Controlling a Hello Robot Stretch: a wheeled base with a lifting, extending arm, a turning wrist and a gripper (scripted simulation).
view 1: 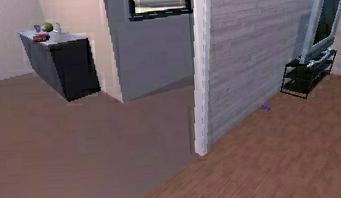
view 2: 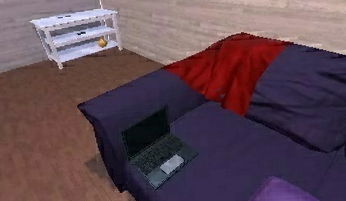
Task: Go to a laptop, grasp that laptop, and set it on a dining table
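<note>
Arm side view: a broad purple sofa [view 2: 254, 149] lies beside me, with a red blanket [view 2: 229, 65] draped over its back and a white shelf [view 2: 77, 34] well apart by the wall. The laptop [view 2: 156, 147] sits open on the seat cushion, near the sofa's armrest. I judge it stiff, fairly light and smooth, with a fragile screen and hinge. I would take the base by a side edge, never the screen. I cannot tell how my claw stands.
</note>
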